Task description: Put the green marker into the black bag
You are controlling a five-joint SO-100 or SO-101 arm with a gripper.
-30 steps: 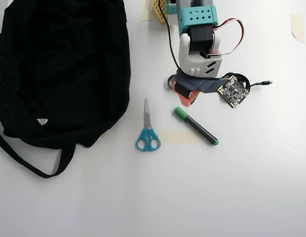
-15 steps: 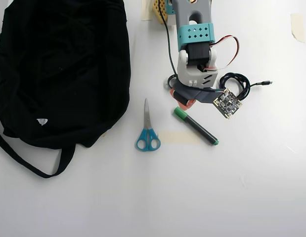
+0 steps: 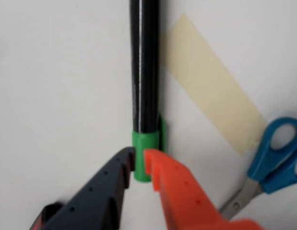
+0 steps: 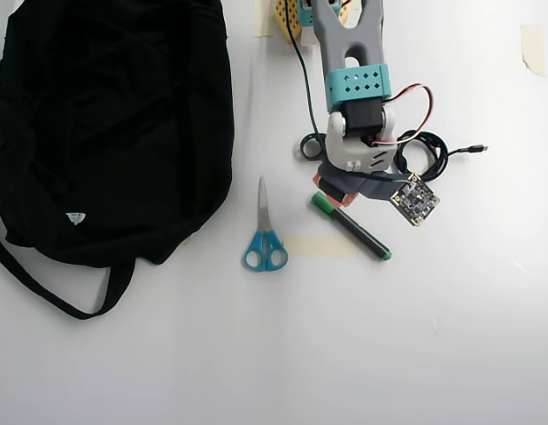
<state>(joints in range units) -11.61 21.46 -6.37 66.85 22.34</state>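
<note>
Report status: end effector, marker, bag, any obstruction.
End effector down at the marker's green cap, fingers either side, not shut. Marker flat on table. Bag off left in overhead view; scissors lie between.

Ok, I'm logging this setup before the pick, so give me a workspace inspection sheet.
Surface: white table, tan tape strip stuck on it.
Job's things: green marker lying flat; black bag at left in the overhead view.
Clutter: blue-handled scissors between bag and marker.
Grippers: gripper at the marker's green cap, fingertips either side of it.
Cables: coiled black cable beside the arm.
Surroundings: tape scraps along the top edge.
</note>
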